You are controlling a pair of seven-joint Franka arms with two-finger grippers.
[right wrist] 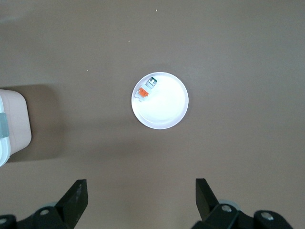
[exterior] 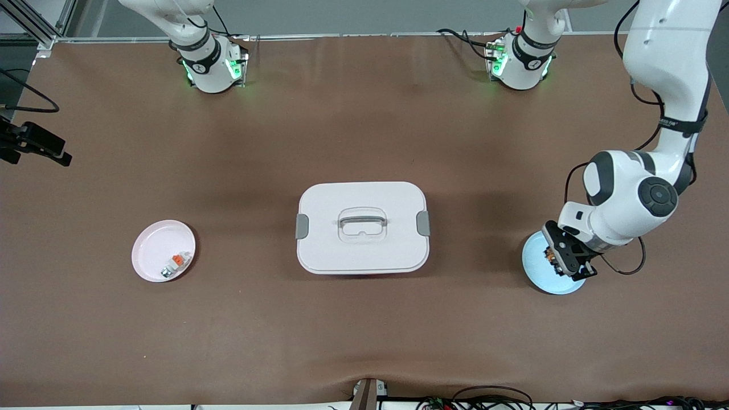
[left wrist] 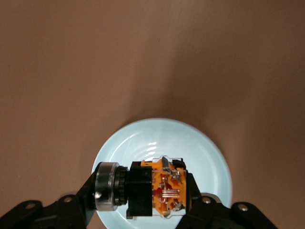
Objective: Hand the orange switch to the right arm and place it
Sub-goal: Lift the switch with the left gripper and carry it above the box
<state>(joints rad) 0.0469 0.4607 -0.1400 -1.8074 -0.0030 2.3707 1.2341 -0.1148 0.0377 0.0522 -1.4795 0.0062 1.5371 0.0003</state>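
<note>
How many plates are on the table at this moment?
2. A pink plate lies toward the right arm's end, holding a small whitish part. A light blue plate lies toward the left arm's end, under the left gripper. None looks hidden.

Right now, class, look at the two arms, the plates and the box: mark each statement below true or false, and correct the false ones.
1. The left gripper is shut on the orange switch. True.
2. The switch is held over the pale blue plate. True.
3. The right gripper also holds a part. False: its jaws are open and empty, high over the pink plate.
4. The pink plate is bare. False: a small whitish part with an orange tab lies in it.
5. The white box has its lid off. False: the lid is on.
</note>
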